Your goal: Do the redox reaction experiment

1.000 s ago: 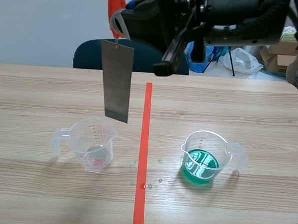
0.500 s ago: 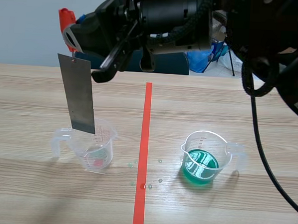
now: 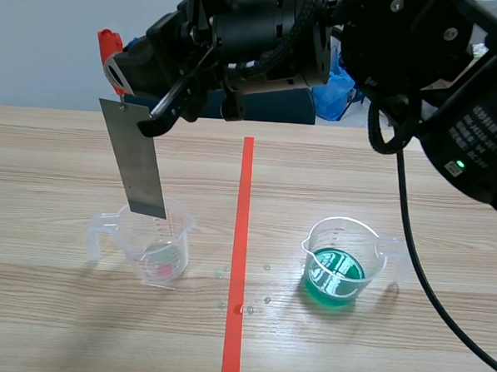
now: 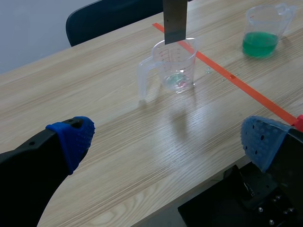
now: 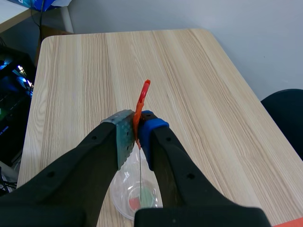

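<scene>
My right gripper (image 3: pixel 128 70) reaches in high from the right and is shut on an orange-red clip (image 3: pixel 110 50). A grey metal plate (image 3: pixel 135 159) hangs from the clip. The plate's lower edge sits at the rim of the clear beaker (image 3: pixel 155 241), which holds a little liquid with a reddish spot. In the right wrist view the clip (image 5: pixel 142 97) is pinched in my right gripper (image 5: pixel 137 128), with the clear beaker (image 5: pixel 127 201) below. A beaker of green liquid (image 3: pixel 338 261) stands right of the tape. My left gripper (image 4: pixel 168 137) is open and well above the table, well short of the clear beaker (image 4: pixel 176 66).
An orange tape line (image 3: pixel 240 235) runs down the table's middle, with small droplets (image 3: pixel 246 307) beside it. A dark blue chair (image 3: pixel 149 89) stands behind the table. Bags and boxes (image 3: pixel 479 73) sit at the back right. The table's near edge (image 4: pixel 156 208) lies under my left gripper.
My right arm has carried the clip and plate leftward from near the tape line to over the clear beaker. The plate's lower edge has come down to the rim.
</scene>
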